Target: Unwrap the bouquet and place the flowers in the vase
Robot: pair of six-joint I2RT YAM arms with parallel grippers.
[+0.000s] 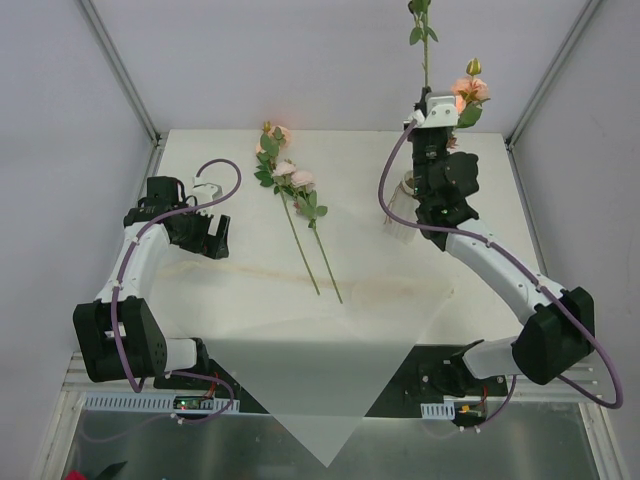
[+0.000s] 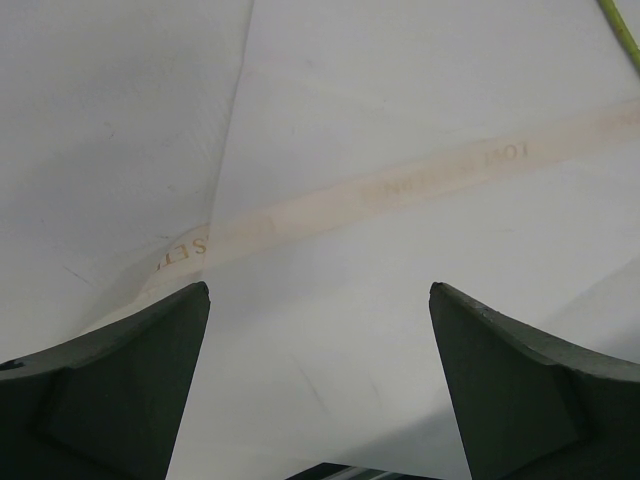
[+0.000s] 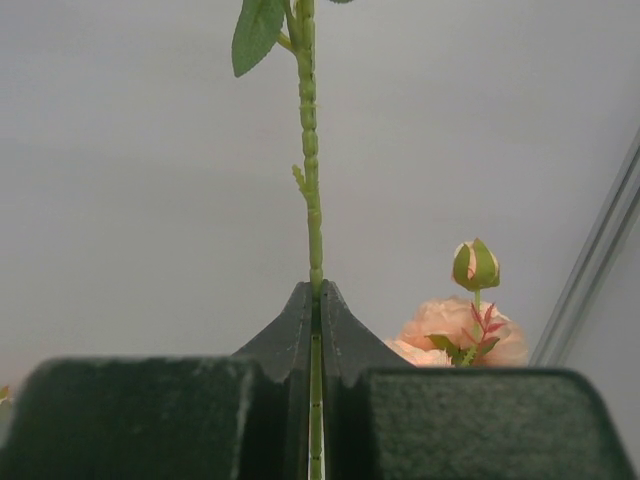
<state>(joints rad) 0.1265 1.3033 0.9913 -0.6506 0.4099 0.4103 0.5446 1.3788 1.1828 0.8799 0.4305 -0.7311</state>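
My right gripper (image 1: 430, 108) is raised above the off-white ribbed vase (image 1: 397, 212) at the back right, and my arm covers most of the vase. The gripper (image 3: 316, 292) is shut on a thin green flower stem (image 3: 311, 170) that stands upright and runs out of the top of the view (image 1: 425, 50). Just right of it are a peach bloom (image 1: 470, 91) and a green bud (image 3: 476, 265); their stem is hidden behind the arm. Two more flowers (image 1: 296, 196) lie on the unfolded white paper (image 1: 330, 350). My left gripper (image 1: 211, 236) hangs open over the paper (image 2: 330, 120), holding nothing.
The paper carries a faint peach printed band (image 2: 400, 185) and one corner (image 1: 325, 445) hangs over the table's front edge. White enclosure walls with metal posts (image 1: 120, 70) close in the back and sides. Part of a stem shows at the left wrist view's top right.
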